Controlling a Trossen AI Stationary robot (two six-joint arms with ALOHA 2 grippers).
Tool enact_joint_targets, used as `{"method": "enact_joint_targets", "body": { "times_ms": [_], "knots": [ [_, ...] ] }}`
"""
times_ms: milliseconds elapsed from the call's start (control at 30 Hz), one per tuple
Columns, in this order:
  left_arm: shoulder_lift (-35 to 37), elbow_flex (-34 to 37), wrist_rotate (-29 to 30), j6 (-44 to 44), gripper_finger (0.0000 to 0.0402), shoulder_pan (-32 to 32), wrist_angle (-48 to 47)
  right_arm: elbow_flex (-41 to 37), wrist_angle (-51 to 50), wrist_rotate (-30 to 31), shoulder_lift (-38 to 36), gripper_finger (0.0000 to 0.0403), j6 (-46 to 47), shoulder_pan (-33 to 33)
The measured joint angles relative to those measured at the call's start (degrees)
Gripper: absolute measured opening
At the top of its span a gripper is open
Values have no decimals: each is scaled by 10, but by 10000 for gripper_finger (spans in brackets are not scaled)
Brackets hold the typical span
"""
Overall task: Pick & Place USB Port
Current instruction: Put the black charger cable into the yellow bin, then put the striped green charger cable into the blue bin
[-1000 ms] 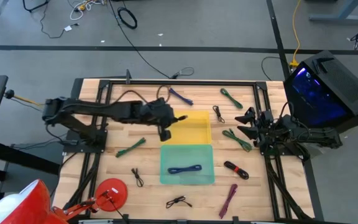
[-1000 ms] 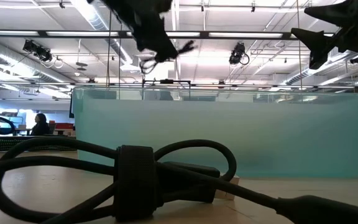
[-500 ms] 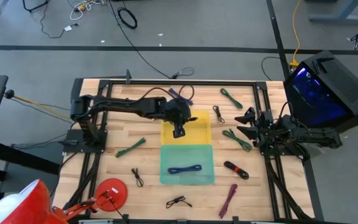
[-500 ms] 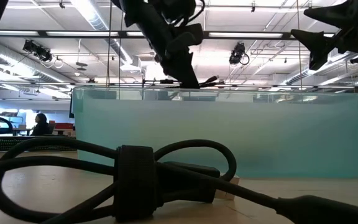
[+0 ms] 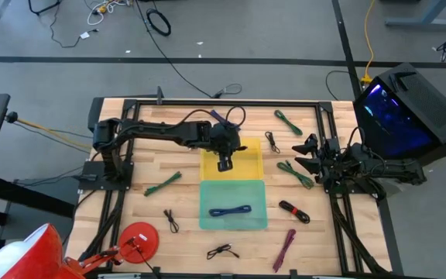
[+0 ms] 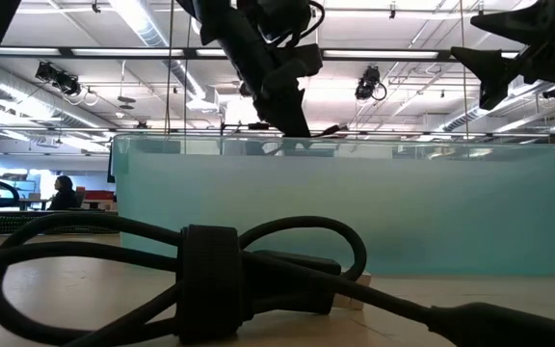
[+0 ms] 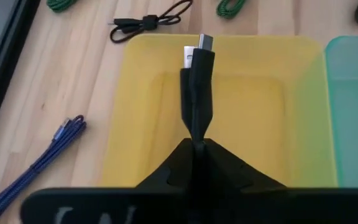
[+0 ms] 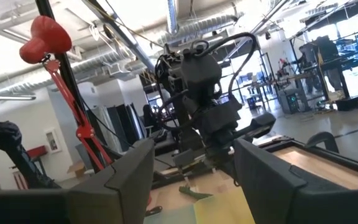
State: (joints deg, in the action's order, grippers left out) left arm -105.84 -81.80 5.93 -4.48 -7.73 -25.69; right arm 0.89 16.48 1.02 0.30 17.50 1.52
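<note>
My left gripper (image 5: 224,161) hangs over the yellow tray (image 5: 248,149) and is shut on a black USB cable (image 7: 197,87). The cable's silver plugs (image 7: 199,48) stick out past the fingertips, above the tray floor (image 7: 247,118). In the low view the left gripper (image 6: 292,114) stands just above the teal bin's rim (image 6: 355,145). The teal tray (image 5: 255,221), nearer than the yellow one, holds a blue cable (image 5: 231,210). My right gripper (image 5: 308,153) waits open at the table's right side. My left gripper pinches the black cable (image 7: 196,127) between its two fingers (image 7: 166,177), which lie along the folded strands. The plug end reaches forward beyond the fingertips and is lifted clear over the yellow tray. The rest of the cable is hidden behind the fingers.
Loose cables lie around the trays: green ones (image 5: 162,184) (image 5: 288,121) (image 5: 294,172), black ones (image 5: 170,220) (image 5: 221,251) (image 5: 272,141), a red-black one (image 5: 293,211), a purple one (image 5: 285,248), a blue one (image 7: 42,165). A black metal frame (image 5: 207,103) borders the table.
My left gripper has carried the black cable toward the table's right, from beside the yellow tray's left edge to over the tray. It has turned to point down and come lower. The right arm has kept still.
</note>
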Motion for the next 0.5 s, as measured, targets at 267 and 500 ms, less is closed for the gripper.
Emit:
{"method": "enact_joint_targets", "body": {
  "times_ms": [267,500],
  "knots": [
    [0,0,77,-12,119,0,-10,0,-9,0,0,223,0,0],
    [24,1,73,26,182,1,-118,0,-12,0,0,223,0,0]
  ]
}}
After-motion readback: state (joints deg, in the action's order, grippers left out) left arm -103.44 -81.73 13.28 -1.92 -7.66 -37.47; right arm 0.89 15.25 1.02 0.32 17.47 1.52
